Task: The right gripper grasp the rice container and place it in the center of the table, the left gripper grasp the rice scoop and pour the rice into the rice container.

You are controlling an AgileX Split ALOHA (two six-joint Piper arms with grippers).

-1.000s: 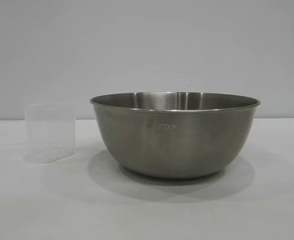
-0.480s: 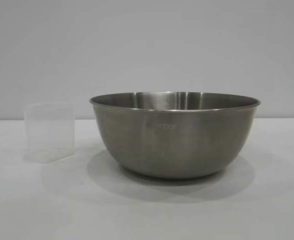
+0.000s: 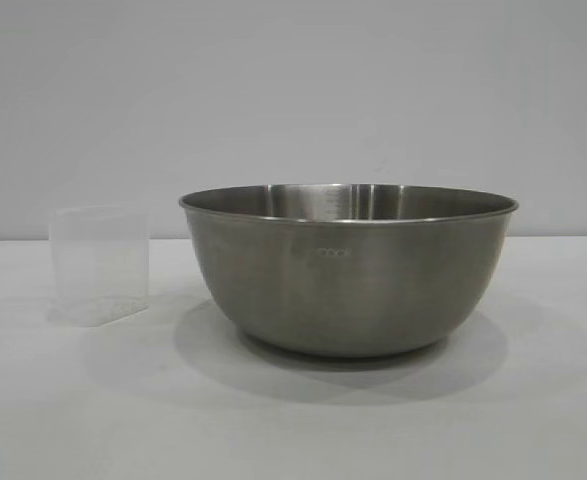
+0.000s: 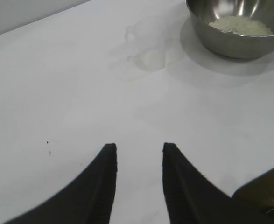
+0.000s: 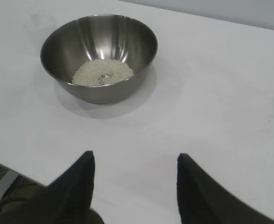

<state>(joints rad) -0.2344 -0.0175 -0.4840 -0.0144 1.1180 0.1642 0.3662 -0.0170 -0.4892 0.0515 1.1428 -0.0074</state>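
We record the table (image 3: 533, 420) as a flat white top that carries everything in view. On it the rice container (image 3: 348, 270) stands upright, a wide steel bowl with a thin rolled rim, near the middle of the exterior view. We see the rice (image 5: 103, 72) as a low cream heap on the bowl floor in the right wrist view, and again over the rim in the left wrist view.

The rice scoop (image 3: 100, 265) stands upright on the table beside the bowl, at its left in the exterior view, close to it but not touching. A few grains appear to lie at its bottom; we cannot tell more through the translucent wall.

The right gripper (image 5: 134, 186) hangs over the table's near edge, well apart from the bowl, its two dark fingers spread wide with nothing between them. The left gripper (image 4: 139, 179) hovers over bare table, well apart from the scoop, its fingers parted by a narrower gap and holding nothing.
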